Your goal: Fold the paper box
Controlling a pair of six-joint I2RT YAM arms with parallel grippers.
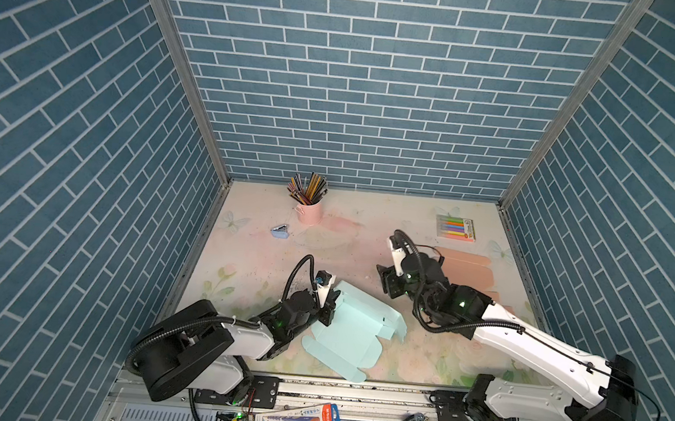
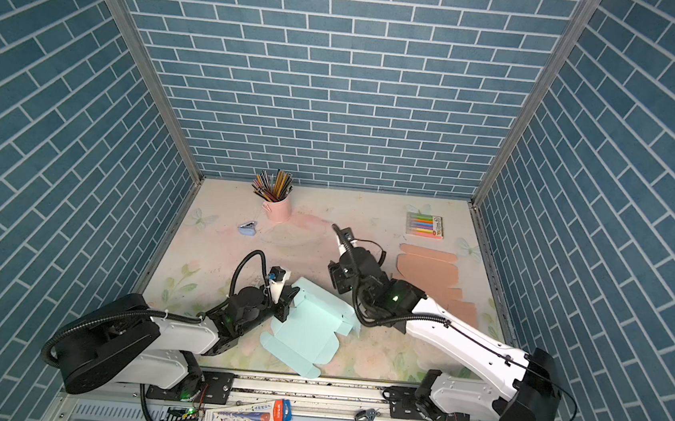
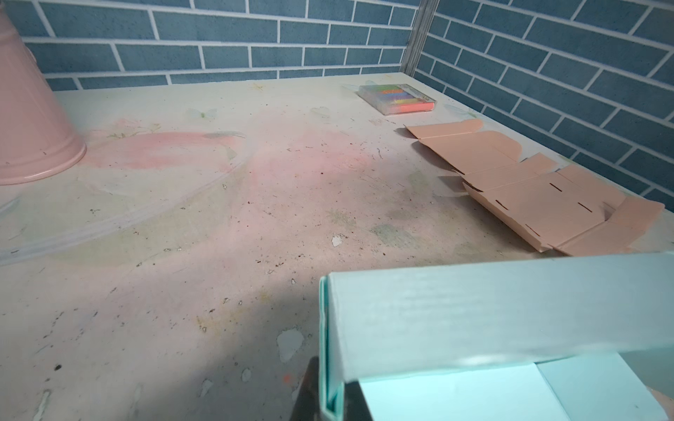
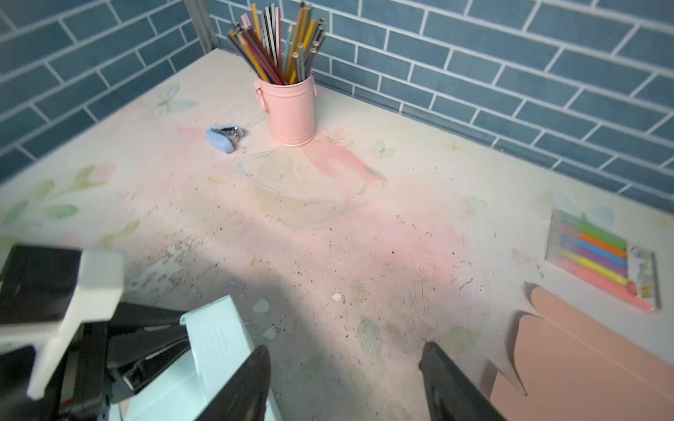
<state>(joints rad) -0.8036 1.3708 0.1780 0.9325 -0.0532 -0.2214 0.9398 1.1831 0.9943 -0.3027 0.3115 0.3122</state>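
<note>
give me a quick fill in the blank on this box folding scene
The left gripper is ___ on the pale blue paper box.
The right gripper stands ___, holding nothing.
The pencils stand in a ___ cup.
The unfolded peach box lies on the robot's ___ side.
Missing: shut; open; pink; right.

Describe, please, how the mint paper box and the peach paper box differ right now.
The mint box has one wall folded up; the peach box lies unfolded. The left gripper pinches the mint box; no gripper holds the peach box. Both are die-cut paper blanks on the table.
</note>
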